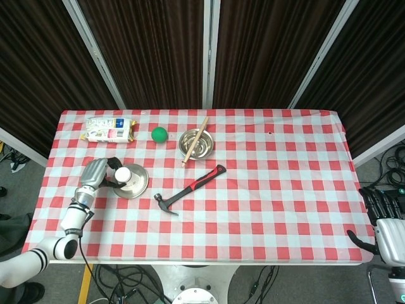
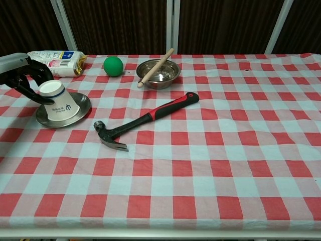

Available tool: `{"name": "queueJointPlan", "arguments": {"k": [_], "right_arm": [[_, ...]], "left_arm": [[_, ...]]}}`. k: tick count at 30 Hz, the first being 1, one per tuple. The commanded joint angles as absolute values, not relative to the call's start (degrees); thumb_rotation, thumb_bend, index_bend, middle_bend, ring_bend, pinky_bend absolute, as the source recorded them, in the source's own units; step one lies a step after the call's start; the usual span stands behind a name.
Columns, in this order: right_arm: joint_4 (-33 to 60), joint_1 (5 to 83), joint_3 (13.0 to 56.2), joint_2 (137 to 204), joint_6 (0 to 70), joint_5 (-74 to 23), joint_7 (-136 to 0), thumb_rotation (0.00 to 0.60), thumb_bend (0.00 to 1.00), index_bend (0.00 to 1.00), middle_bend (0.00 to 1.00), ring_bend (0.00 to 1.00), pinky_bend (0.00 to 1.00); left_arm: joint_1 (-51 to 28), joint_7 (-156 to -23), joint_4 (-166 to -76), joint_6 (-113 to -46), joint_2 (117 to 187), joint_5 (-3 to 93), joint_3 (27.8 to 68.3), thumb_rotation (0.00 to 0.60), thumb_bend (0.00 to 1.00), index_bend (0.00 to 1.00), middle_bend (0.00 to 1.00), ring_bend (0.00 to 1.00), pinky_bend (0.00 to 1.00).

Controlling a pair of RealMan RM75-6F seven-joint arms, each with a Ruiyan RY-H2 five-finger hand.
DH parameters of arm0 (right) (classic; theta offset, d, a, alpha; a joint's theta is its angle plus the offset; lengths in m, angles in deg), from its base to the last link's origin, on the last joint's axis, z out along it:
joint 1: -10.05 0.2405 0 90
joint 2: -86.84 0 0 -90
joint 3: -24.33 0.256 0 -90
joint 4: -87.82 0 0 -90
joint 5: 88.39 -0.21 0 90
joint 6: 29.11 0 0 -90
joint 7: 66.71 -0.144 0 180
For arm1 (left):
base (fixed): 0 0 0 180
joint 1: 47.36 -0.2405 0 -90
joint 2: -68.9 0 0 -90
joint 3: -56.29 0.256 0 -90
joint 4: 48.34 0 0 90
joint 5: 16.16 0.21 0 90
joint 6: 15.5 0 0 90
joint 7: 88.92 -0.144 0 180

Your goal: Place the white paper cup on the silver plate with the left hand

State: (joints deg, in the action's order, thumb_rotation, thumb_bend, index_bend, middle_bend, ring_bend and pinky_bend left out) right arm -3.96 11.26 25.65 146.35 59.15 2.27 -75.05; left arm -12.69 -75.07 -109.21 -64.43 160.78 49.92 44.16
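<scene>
White paper cup (image 2: pixel 55 102) upside down on round silver metal plate (image 2: pixel 83 108), tilted. Left hand (image 2: pixel 22 75) fingers loosely around cup's top. Advice: spread fingers wide, withdraw slowly so cup stays put.

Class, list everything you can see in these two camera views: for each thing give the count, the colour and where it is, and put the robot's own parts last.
paper cup: one, white, upside down and tilted on the silver plate
plate: one, silver, left side of the table
hammer: one, red and black handle, table centre
bowl: one, silver, far centre
wooden stick: one, tan, leaning across the bowl
ball: one, green, left of the bowl
packet: one, white and yellow, far left
tablecloth: one, red and white check
left hand: dark fingers around the cup
right hand: off the table's right edge
</scene>
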Motion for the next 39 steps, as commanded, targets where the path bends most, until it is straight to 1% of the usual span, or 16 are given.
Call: {"name": "queueJointPlan", "arguments": {"k": [1, 6, 9, 11, 18, 20, 23, 28, 31, 35, 39], "right_arm": [[-4.0, 11.3, 25.6, 146.4, 59.0, 2.3, -75.0, 0.6, 0.12, 0.0, 0.07, 0.0, 0.0], [-4.1, 11.5, 25.6, 146.3, 58.8, 2.4, -74.9, 0.6, 0.12, 0.0, 0.07, 0.0, 0.0], [-4.3, 11.5, 25.7, 146.2, 58.8, 2.2, -74.7, 0.6, 0.12, 0.0, 0.07, 0.0, 0.0], [-4.3, 11.5, 25.7, 146.1, 58.7, 2.1, -74.7, 0.6, 0.12, 0.0, 0.07, 0.0, 0.0], [-4.1, 11.3, 25.7, 146.2, 59.0, 2.1, -75.0, 0.6, 0.12, 0.0, 0.07, 0.0, 0.0], [-4.0, 11.3, 25.5, 146.3, 58.9, 2.2, -75.0, 0.6, 0.12, 0.0, 0.07, 0.0, 0.0], [-4.1, 11.4, 25.4, 146.4, 58.5, 2.3, -74.9, 0.6, 0.12, 0.0, 0.07, 0.0, 0.0], [-4.5, 11.8, 25.5, 146.2, 58.2, 2.6, -74.5, 0.6, 0.12, 0.0, 0.07, 0.0, 0.0], [-4.7, 11.8, 25.5, 146.1, 58.2, 2.4, -74.3, 0.6, 0.12, 0.0, 0.07, 0.0, 0.0], [-4.9, 11.8, 25.6, 146.0, 58.1, 2.2, -74.3, 0.6, 0.12, 0.0, 0.07, 0.0, 0.0], [-4.9, 11.8, 25.6, 146.0, 58.1, 2.1, -74.3, 0.6, 0.12, 0.0, 0.07, 0.0, 0.0]], "left_arm": [[-13.1, -74.3, -110.7, -65.0, 160.6, 50.6, 44.2, 0.6, 0.07, 0.49, 0.5, 0.39, 0.56], [-13.3, -71.3, -115.4, -63.8, 158.1, 53.5, 45.4, 0.6, 0.07, 0.49, 0.5, 0.39, 0.56], [-13.3, -71.5, -116.0, -64.4, 157.8, 54.3, 45.6, 0.6, 0.07, 0.49, 0.5, 0.39, 0.56], [-13.0, -72.2, -115.1, -64.5, 158.2, 53.7, 45.3, 0.6, 0.07, 0.49, 0.5, 0.39, 0.56], [-11.8, -77.1, -106.4, -63.5, 162.3, 48.5, 43.2, 0.6, 0.07, 0.49, 0.5, 0.39, 0.56], [-12.1, -77.0, -106.2, -64.2, 162.6, 48.1, 42.9, 0.6, 0.07, 0.49, 0.5, 0.39, 0.56], [-12.9, -76.6, -108.2, -65.1, 161.7, 49.5, 43.8, 0.6, 0.07, 0.49, 0.5, 0.39, 0.56], [-13.9, -73.7, -115.5, -64.0, 158.0, 52.7, 45.8, 0.6, 0.07, 0.49, 0.5, 0.39, 0.56], [-14.0, -73.5, -117.5, -64.6, 156.8, 54.1, 46.3, 0.6, 0.07, 0.49, 0.5, 0.39, 0.56], [-13.5, -75.4, -115.4, -64.8, 157.7, 52.8, 45.5, 0.6, 0.07, 0.49, 0.5, 0.39, 0.56], [-12.7, -78.4, -110.5, -64.4, 159.9, 49.9, 44.3, 0.6, 0.08, 0.49, 0.5, 0.39, 0.56]]}}
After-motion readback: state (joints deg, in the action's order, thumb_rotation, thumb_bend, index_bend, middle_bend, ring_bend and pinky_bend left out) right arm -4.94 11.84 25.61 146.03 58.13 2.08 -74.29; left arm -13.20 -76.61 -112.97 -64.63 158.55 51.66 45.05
